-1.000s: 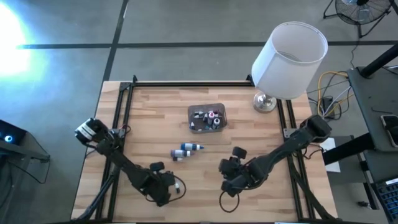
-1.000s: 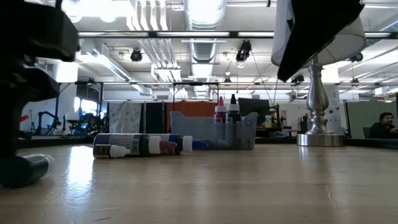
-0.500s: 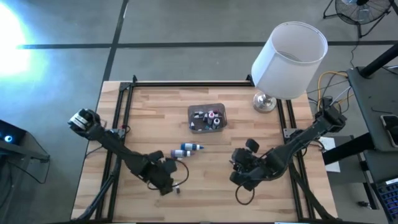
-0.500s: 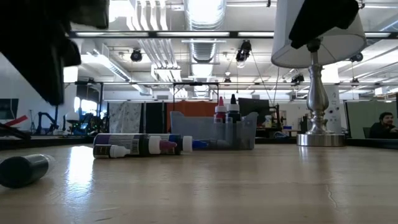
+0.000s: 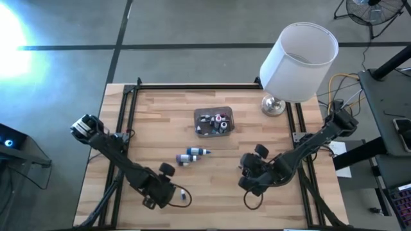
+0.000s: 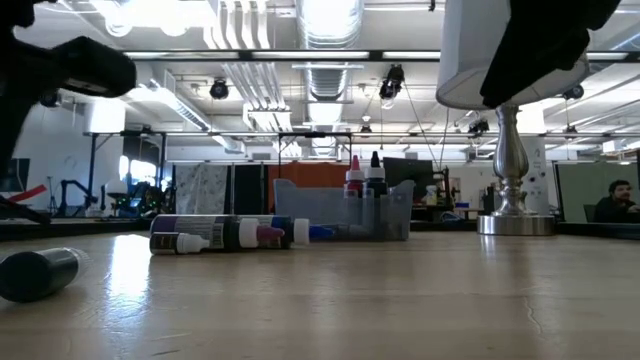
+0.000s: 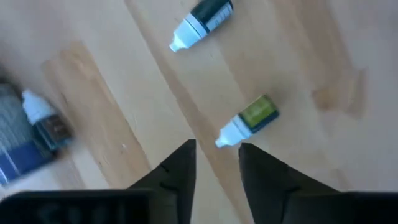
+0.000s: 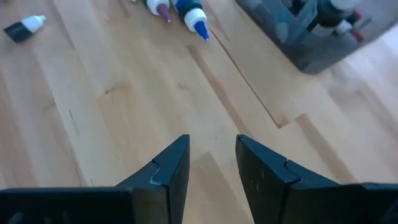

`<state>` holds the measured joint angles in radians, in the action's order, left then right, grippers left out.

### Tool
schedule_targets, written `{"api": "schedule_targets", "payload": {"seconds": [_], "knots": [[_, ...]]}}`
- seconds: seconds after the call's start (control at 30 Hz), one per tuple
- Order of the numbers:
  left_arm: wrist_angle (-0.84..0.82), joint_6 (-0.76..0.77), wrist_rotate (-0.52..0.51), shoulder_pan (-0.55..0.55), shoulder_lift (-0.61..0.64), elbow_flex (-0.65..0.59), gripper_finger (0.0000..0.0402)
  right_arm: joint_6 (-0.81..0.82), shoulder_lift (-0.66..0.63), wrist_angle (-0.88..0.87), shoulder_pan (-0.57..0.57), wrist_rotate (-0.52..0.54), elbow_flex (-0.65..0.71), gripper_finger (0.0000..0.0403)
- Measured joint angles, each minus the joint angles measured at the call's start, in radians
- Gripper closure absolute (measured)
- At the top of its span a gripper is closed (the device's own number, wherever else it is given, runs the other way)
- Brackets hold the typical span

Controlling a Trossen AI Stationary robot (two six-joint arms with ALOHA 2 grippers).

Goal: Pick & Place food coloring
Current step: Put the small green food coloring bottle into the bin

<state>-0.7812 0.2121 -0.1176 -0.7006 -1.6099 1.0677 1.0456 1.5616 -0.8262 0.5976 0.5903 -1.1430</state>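
A wooden desk seen from above, with a small grey translucent tub near its centre, toward twelve o'clock. The tub holds several food coloring bottles with dark, white and pink caps; from desk height, two of them poke up above its rim, one pink-tipped and one black-tipped.

Just beside the tub at about seven o'clock, a short row of loose bottles lies on its side, one with a blue cap. Farther out the same way, near the desk's front edge, lies another small bottle with a white tip.

The left gripper hovers next to that bottle at the front left; its fingers are slightly parted, gripping nothing, with a green-bodied bottle right at their tips and a dark one beyond.

The right gripper sits at the front right, at about five o'clock from the tub, fingers slightly apart and empty.

A lamp with a white shade stands at the back right corner.
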Motion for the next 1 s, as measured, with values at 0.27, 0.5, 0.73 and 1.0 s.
{"api": "schedule_targets", "payload": {"seconds": [0.27,0.5,0.73,1.0], "knots": [[0.069,-0.222,0.064,-0.013,-0.005,-0.055,0.0276,0.08,0.0,0.003,0.0,0.001,-0.009,0.028],[0.17,-0.29,0.064,-0.013,-0.004,-0.097,0.0275,0.129,0.0,0.001,0.0,0.001,-0.008,0.028],[0.243,-0.345,0.055,-0.014,-0.005,-0.153,0.0275,0.126,0.001,0.001,0.0,0.003,-0.008,0.028],[0.292,-0.36,0.026,-0.01,-0.041,-0.178,0.0278,0.158,0.003,-0.001,0.0,-0.001,-0.008,0.028]]}}
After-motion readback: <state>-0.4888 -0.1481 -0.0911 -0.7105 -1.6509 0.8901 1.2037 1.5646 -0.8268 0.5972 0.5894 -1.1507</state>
